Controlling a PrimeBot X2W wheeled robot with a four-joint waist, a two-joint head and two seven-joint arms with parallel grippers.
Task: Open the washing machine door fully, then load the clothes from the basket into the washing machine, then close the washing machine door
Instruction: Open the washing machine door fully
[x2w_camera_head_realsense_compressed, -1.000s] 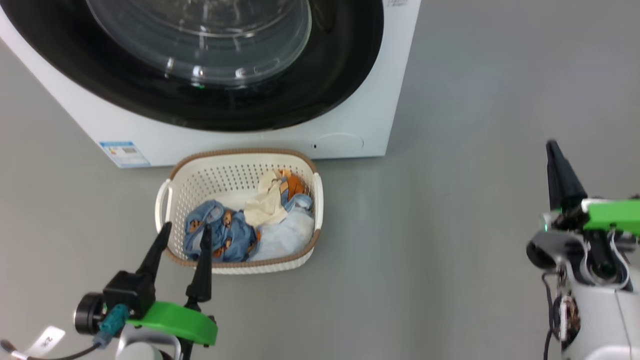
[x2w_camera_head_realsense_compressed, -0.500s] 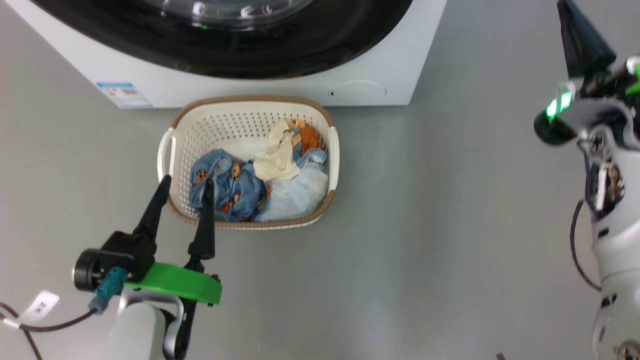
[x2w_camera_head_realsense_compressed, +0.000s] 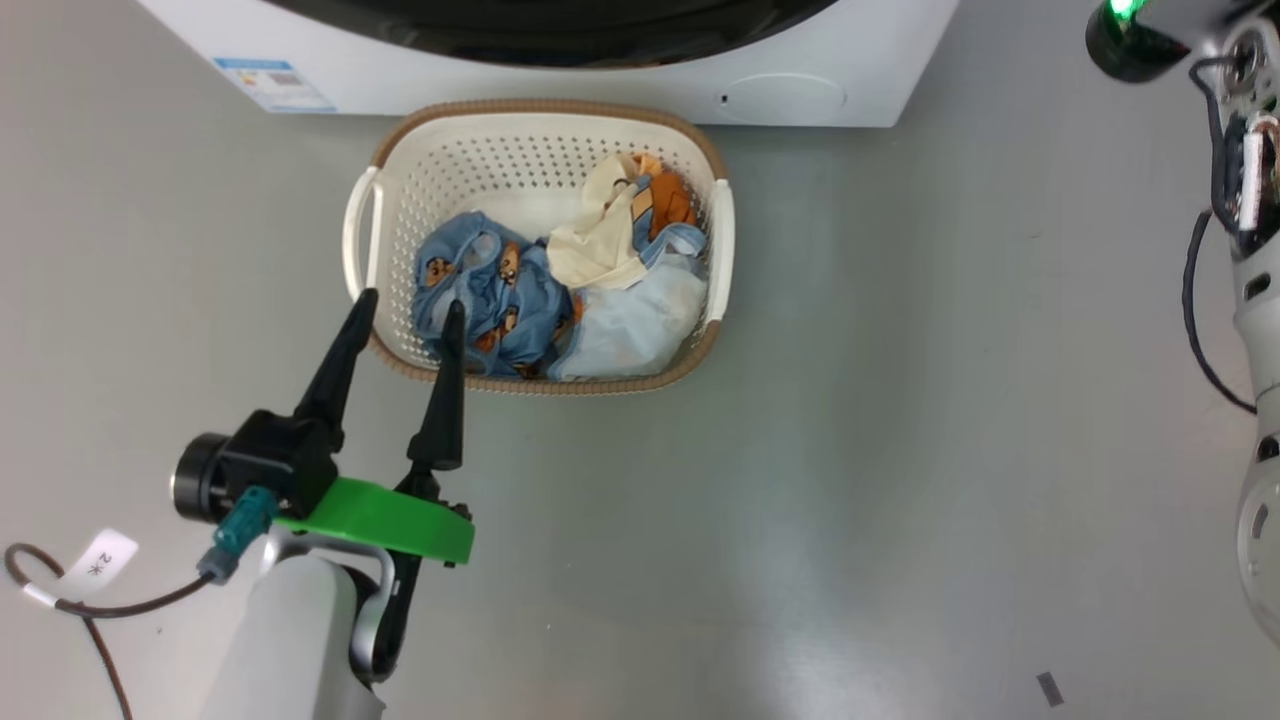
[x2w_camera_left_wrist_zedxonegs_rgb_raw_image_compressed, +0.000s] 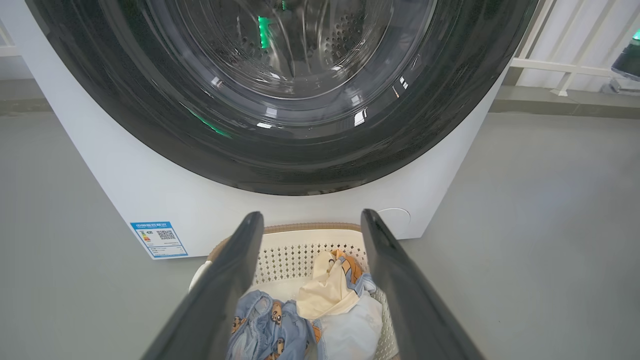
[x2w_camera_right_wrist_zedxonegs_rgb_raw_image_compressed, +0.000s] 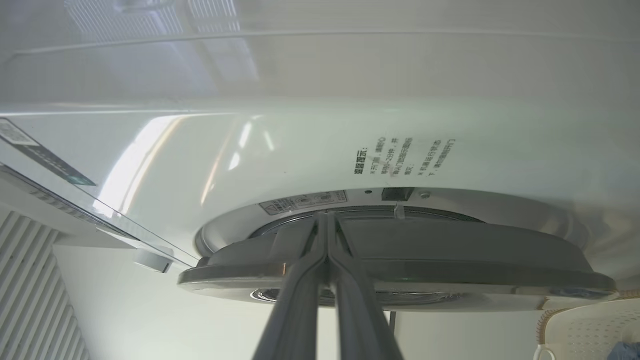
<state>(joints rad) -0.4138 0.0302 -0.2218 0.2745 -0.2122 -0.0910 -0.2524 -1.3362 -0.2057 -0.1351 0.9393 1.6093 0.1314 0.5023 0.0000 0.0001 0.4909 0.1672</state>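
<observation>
Sparse laundry or test room: a white front-loading washing machine (x2w_camera_left_wrist_zedxonegs_rgb_raw_image_compressed: 175, 200) stands on a plain grey floor (x2w_camera_head_realsense_compressed: 900, 400), a basket (x2w_camera_head_realsense_compressed: 545, 105) of clothes (x2w_camera_head_realsense_compressed: 500, 300) in front, a white railing (x2w_camera_left_wrist_zedxonegs_rgb_raw_image_compressed: 565, 67) beyond

- grey floor (x2w_camera_head_realsense_compressed: 900, 400), smooth, faint sheen, runs across the whole scene
- small dark scrap (x2w_camera_head_realsense_compressed: 1048, 688) lying on the floor, near right; can't tell what it is
- white railing (x2w_camera_left_wrist_zedxonegs_rgb_raw_image_compressed: 575, 65), far right, standing on low grey ledge (x2w_camera_left_wrist_zedxonegs_rgb_raw_image_compressed: 560, 100)
- white slatted panel (x2w_camera_right_wrist_zedxonegs_rgb_raw_image_compressed: 25, 300), side unclear
</observation>
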